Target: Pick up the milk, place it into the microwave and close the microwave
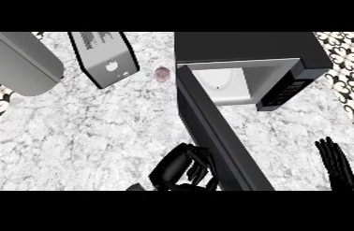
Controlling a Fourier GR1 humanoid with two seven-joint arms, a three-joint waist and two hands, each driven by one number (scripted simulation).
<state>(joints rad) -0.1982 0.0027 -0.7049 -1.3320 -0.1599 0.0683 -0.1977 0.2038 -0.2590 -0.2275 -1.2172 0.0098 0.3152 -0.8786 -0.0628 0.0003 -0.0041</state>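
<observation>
**A:** Status?

**B:** Going left to right. On the white-and-grey marbled stone counter [90, 127] there is a matte grey rounded-corner slab [27, 61]. Next to it stands a grey boxy unit with black edging and a printed label [104, 57]. Then a small pinkish round lump [162, 74], apart from both. None of them reads as milk to me.

**A:** Left hand?

**B:** My black left hand [183, 171] has its fingers curled in and I see nothing in them. It sits just beside the outer face of the long dark glossy microwave door [221, 132], which is swung wide open.

**A:** So where's the milk?

**B:** Best guess is the white rounded shape [221, 80] inside the black box-shaped microwave [249, 45], in the pale cavity. It could be the turntable plate; I can't tell.

**A:** Step?

**B:** I judge it's the close. Next I need to sweep the door rightward until it's flush.

**A:** Right hand?

**B:** My black right hand [335, 162] is resting at the right edge, fingers straight and pointing up.
</observation>
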